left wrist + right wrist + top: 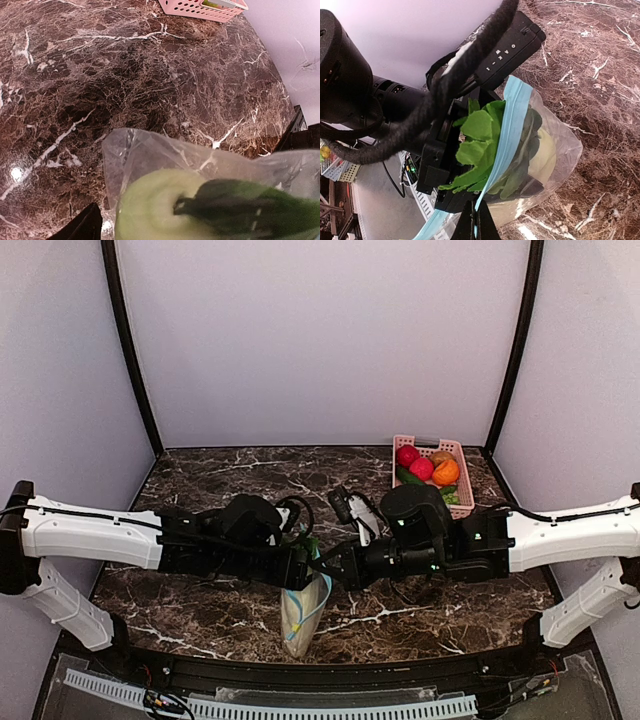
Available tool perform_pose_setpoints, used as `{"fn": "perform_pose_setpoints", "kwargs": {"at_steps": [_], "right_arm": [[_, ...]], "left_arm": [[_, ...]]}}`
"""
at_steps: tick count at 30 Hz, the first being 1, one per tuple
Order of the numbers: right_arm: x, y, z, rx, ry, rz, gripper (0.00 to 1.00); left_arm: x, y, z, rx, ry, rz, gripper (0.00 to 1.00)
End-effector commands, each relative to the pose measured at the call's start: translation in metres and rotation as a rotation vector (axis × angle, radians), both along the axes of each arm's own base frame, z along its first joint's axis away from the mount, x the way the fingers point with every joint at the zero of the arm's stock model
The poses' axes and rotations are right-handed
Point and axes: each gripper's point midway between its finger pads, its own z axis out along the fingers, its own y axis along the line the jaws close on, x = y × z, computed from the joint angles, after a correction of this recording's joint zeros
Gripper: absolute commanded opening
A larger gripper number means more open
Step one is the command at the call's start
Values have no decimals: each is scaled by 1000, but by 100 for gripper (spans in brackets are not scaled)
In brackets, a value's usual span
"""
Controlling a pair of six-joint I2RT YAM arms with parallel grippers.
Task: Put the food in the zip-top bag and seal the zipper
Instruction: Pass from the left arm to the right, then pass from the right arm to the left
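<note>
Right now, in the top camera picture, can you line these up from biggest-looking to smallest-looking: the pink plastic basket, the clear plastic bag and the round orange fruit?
1. pink plastic basket
2. clear plastic bag, though its top is partly hidden, so this is less sure
3. round orange fruit, clearly the smallest

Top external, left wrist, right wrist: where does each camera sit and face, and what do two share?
Top external: above, behind the bases, looking down on the dark marble table; both white arms show.
Left wrist: looks down into the clear plastic bag; a black fingertip shows.
Right wrist: faces the bag's teal-blue zipper strip; right gripper shut on it.
Both wrist views share the pale green gourd.
</note>
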Motion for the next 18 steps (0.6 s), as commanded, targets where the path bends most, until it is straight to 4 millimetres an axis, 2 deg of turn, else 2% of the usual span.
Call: {"fn": "perform_pose_setpoints", "kwargs": {"at_steps": [1,5,7,11,14,18], "right_arm": [[3,7,16,57,-15,-25,0],[4,3,9,38,-4,-41,0],[3,2,7,37,3,-44,0],[2,3,6,34,6,-39,0],[1,6,6,35,7,-25,0],[0,10,10,40,0,-12,0]], "left_arm": [[-4,0,8,-18,-29,-13,82],[-6,1,38,-95,-65,-19,89],[-7,6,46,-118,-78,-15,92],[-9,14,49,-123,-85,-3,91],[-10,14,45,-117,-76,-7,78],[-10,5,40,-106,-60,-25,66]]}}
